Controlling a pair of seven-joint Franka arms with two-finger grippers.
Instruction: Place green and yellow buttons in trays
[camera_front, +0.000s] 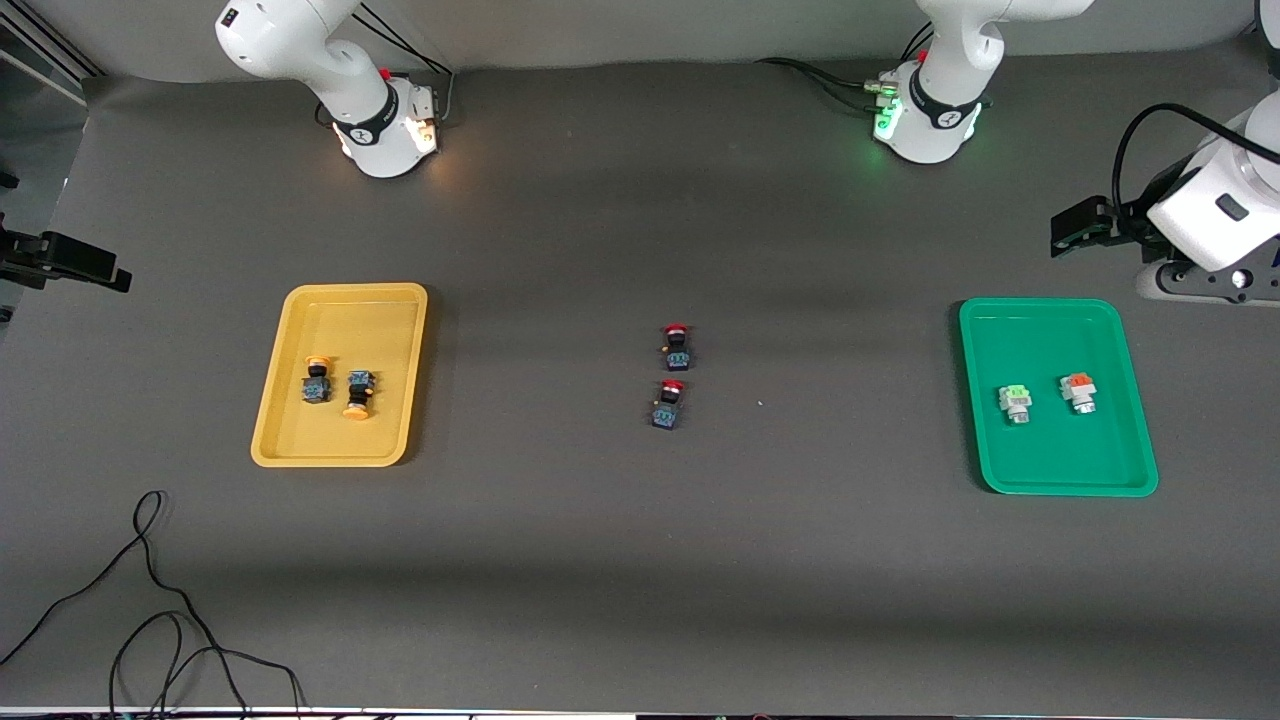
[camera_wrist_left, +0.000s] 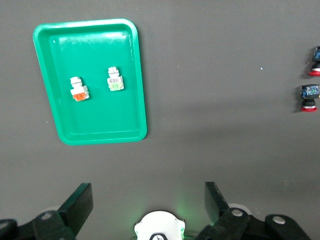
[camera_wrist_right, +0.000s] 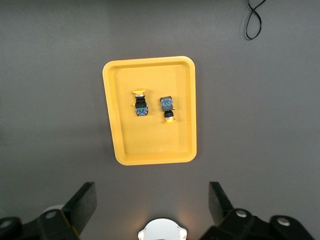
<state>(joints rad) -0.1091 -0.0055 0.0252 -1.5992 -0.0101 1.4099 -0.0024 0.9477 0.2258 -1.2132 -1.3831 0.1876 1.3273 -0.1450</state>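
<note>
Two yellow-capped buttons lay mid-floor in the yellow tray, clear of its rims; the green-capped and orange-capped buttons sat likewise in the green tray; two red buttons rested on open table between the trays; the left gripper and the right gripper hung high, fingers apart.

In the front view both grippers can be made out: the right one juts in from the side edge, and the left arm is cut by the side edge at its own end of the tabletop. In the left wrist view the left gripper is clipped by the bottom edge, and two red-capped buttons sit partly cut at the picture's side. The right gripper is likewise clipped at the bottom. The markings on the buttons' bodies are too small to read.
</note>
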